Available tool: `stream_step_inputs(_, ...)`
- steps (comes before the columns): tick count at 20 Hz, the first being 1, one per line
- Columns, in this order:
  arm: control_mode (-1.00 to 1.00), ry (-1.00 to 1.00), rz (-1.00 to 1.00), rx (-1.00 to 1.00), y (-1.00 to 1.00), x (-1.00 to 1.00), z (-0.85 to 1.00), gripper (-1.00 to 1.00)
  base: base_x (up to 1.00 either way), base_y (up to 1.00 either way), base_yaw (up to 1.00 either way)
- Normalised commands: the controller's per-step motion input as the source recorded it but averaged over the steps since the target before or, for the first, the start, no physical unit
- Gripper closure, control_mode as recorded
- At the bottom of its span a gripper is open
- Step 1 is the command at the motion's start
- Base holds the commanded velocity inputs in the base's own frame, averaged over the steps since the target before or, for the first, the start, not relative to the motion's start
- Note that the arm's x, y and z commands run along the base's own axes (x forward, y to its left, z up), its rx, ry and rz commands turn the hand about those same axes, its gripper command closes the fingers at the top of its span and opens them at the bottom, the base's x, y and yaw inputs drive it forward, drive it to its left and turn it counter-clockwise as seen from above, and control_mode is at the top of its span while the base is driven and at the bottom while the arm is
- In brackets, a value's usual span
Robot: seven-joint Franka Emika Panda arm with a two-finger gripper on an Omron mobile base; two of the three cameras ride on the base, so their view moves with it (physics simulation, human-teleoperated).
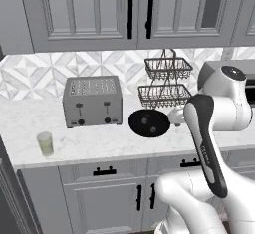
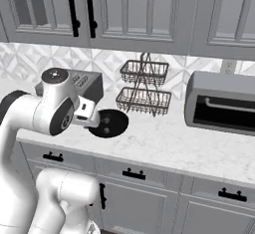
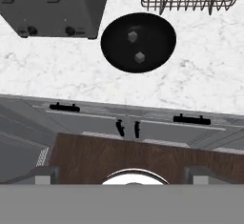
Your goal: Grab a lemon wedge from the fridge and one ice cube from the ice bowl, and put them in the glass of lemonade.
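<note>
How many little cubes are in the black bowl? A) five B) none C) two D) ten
C: the hand view looks down into the black bowl on the counter, and two small grey ice cubes sit inside it, one above the other and a little apart.

Marbled counter (image 1: 99, 143), wire basket (image 1: 167, 81)

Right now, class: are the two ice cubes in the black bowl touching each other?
Apart. The hand view looks down into the black bowl and shows dark bowl floor between the upper ice cube and the lower ice cube.
</note>
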Motion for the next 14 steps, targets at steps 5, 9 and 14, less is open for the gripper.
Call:
stream_step_inputs(5,1.00,0.00,0.00,0.00,0.00,0.00,0.00,-1.00,0.79,0.20,-0.24)
stream_step_inputs(9,-1.00,0.29,-0.01,-0.15,0.37,0.46,-0.49,-1.00,0.16,0.12,-0.02)
stream_step_inputs(14,-1.00,0.46,0.00,-0.25,0.49,0.73,-0.87,-1.00,0.00,0.00,0.00)
